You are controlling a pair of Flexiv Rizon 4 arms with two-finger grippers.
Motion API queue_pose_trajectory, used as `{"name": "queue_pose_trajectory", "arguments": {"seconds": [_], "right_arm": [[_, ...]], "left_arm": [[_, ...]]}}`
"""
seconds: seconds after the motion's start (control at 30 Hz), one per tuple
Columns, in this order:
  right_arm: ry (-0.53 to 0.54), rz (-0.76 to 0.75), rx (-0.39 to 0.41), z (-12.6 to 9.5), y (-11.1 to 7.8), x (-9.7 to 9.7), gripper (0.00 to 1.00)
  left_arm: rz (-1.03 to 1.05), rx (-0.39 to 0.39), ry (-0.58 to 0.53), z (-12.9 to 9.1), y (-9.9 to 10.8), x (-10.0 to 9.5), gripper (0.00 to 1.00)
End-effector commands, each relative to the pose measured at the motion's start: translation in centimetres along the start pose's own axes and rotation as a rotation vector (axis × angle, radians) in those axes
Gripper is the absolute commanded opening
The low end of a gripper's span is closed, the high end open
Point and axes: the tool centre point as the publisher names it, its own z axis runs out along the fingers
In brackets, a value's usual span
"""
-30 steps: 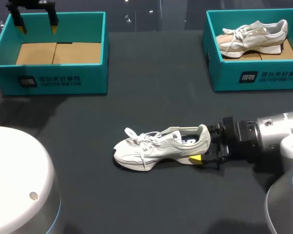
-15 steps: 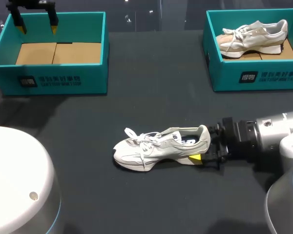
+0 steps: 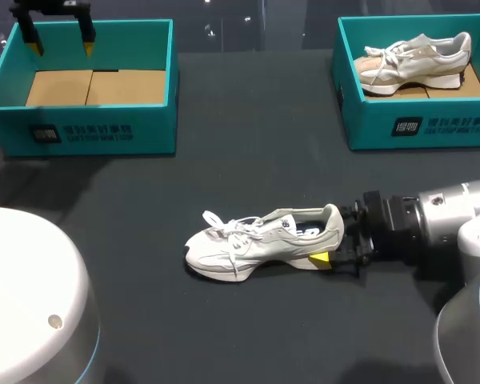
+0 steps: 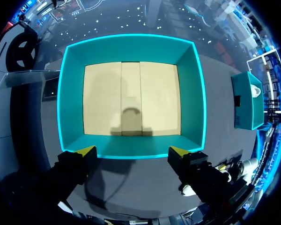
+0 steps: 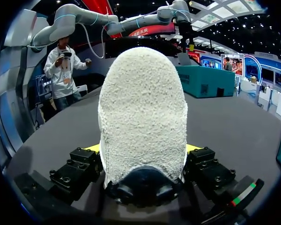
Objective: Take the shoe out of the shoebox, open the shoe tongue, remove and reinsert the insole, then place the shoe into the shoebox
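Left hand point(image 4: 132, 151) wide open, pointing down; right hand point(image 5: 143, 149) low, level, tight on shoe point(image 3: 256, 240).

Overall level: moderate and even; the matte dark grey table point(image 3: 248, 152) reads as the darkest surface.
Light source: overhead, judging by shadows that lie close under each object.
Table shadows: a narrow soft band under the sole of the white mesh sneaker point(image 3: 260, 240); a wider soft patch in front of the teal cardboard shoebox point(image 3: 104, 132) at the left.
Box-floor shadow: in the left wrist view, the left gripper point(image 4: 132, 151) throws a rounded, soft-edged shadow on the tan floor of the teal cardboard shoebox point(image 4: 196, 93).
Brightest areas: the glossy white rounded arm housing point(image 3: 24, 296); the shoebox rim, vivid cyan in the left wrist view.
Right wrist view: the sneaker heel point(image 5: 143, 117) is evenly lit and shaded at its base.
Edge distortion: straight shoebox walls bow outward in the left wrist view.
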Motion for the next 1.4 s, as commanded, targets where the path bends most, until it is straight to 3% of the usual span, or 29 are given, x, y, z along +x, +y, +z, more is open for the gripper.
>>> {"name": "queue_pose_trajectory", "arguments": {"seconds": [0.03,0.27,0.3,0.57,0.83,1.07,1.4], "right_arm": [[-0.001,0.0,0.002,0.1,0.0,0.1,0.0],[-0.001,0.0,0.002,0.1,0.0,0.1,0.0],[-0.001,0.0,0.002,0.1,0.0,0.1,0.0],[-0.001,0.0,0.002,0.1,0.0,0.1,0.0],[-0.001,0.0,0.002,0.1,0.0,0.1,0.0],[-0.001,0.0,0.002,0.1,0.0,0.1,0.0],[-0.001,0.0,0.002,0.1,0.0,0.1,0.0]], "left_arm": [[0.0,0.0,-0.001,0.0,0.0,0.0,1.0],[0.0,0.0,-0.001,0.0,0.0,0.0,1.0],[-0.011,0.035,-0.01,-0.5,0.5,0.7,1.0],[-0.07,0.075,-0.056,-1.7,5.9,6.2,1.0],[-0.074,0.068,-0.027,-2.7,10.8,11.0,1.0],[-0.062,0.121,-0.068,-2.1,15.0,15.7,1.0],[0.041,0.045,-0.077,0.4,19.2,21.7,1.0]]}}
